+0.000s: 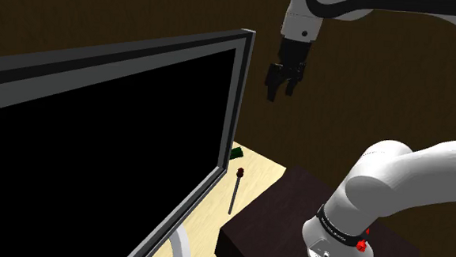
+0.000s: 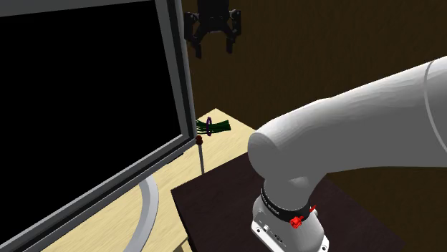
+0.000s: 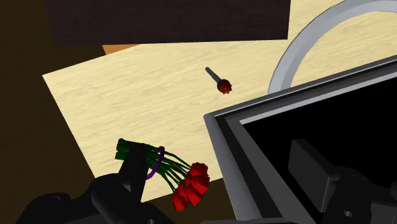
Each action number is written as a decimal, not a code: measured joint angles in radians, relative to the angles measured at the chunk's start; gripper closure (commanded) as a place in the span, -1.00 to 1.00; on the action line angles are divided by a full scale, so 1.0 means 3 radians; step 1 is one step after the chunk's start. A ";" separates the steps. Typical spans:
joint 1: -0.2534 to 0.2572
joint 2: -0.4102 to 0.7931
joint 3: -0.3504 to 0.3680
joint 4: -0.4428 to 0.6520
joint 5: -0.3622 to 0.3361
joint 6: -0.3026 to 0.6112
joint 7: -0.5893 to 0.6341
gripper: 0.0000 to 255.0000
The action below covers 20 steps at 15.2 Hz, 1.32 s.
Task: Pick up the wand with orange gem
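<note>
The wand [image 1: 235,192] is a thin dark stick with a small reddish-orange gem at its top end. It stands upright on the light wooden table [image 1: 258,169], between the monitor's lower corner and the dark stand. From the second exterior view the wand [image 2: 201,153] stands just beside the monitor frame. Along the hand, the wand [image 3: 218,79] stands far below with its gem end up. My gripper [image 1: 282,85] hangs high above the table, open, holding nothing. Its fingers stand apart in the second exterior view [image 2: 213,41] and in the wrist view [image 3: 216,158].
A large black monitor [image 1: 107,150] with a grey frame and curved stand [image 3: 299,44] covers most of the table. A bunch of red roses [image 3: 184,178] with green stems lies near the table's far edge. The dark box stand [image 1: 278,221] borders the table.
</note>
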 measured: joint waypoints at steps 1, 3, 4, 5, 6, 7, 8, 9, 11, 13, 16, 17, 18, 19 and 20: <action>0.0000 0.0000 0.0000 0.0000 0.0000 0.0000 0.0000 -1.00; 0.0014 -0.0011 0.0021 -0.0126 0.0011 0.0115 0.0000 -1.00; 0.0028 -0.0002 0.0046 -0.0209 0.0026 0.0207 0.0010 -1.00; 0.0041 0.0042 0.0072 -0.0280 0.0040 0.0321 0.0019 -1.00; 0.0056 0.0032 0.0093 -0.0402 0.0053 0.0437 0.0022 -1.00; 0.0080 0.0000 0.0128 -0.0543 0.0078 0.0550 0.0039 -1.00; 0.0089 0.0066 0.0147 -0.0605 0.0085 0.0678 0.0036 -1.00; 0.0094 0.0099 0.0155 -0.0697 0.0088 0.0804 0.0022 -1.00; 0.0121 0.0198 0.0201 -0.0856 0.0113 0.1065 0.0025 -1.00; 0.0144 0.0303 0.0239 -0.1004 0.0133 0.1322 0.0023 -1.00; 0.0204 0.0536 0.0342 -0.1178 0.0188 0.1733 0.0067 -1.00; 0.0216 0.0622 0.0365 -0.1244 0.0199 0.1885 0.0069 -1.00; 0.0230 0.0741 0.0399 -0.1275 0.0212 0.2039 0.0083 -1.00; 0.0251 0.0840 0.0437 -0.1319 0.0228 0.2184 0.0105 -1.00; 0.0258 0.0942 0.0459 -0.1371 0.0233 0.2339 0.0105 -1.00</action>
